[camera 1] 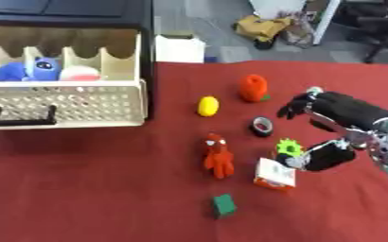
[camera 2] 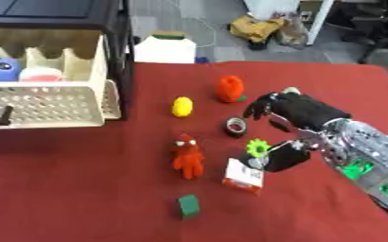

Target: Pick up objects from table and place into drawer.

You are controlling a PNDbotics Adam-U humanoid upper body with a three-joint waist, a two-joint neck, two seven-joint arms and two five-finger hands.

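Note:
On the red table (camera 1: pixel 81 189) lie an orange-red fruit toy (camera 1: pixel 253 88), a yellow lemon (camera 1: pixel 207 106), a black tape roll (camera 1: pixel 263 126), a red figure toy (camera 1: pixel 218 156), a spiky green gear-shaped piece (camera 1: pixel 289 148), an orange and white box (camera 1: pixel 275 174) and a green cube (camera 1: pixel 223 205). My right hand (camera 1: pixel 346 111) comes in from the right and hovers open, fingers bent down just right of the tape roll. Its thumb (camera 1: pixel 326 157) lies beside the green piece and the box. It holds nothing. The left hand is out of sight.
An open cream drawer (camera 1: pixel 65 108) with a perforated front and black handle sticks out of a black cabinet (camera 1: pixel 65 19) at the upper left. Inside it are a blue plush (camera 1: pixel 28 70) and a white and red ball (camera 1: pixel 80 73). A white box (camera 1: pixel 179 47) stands behind the table.

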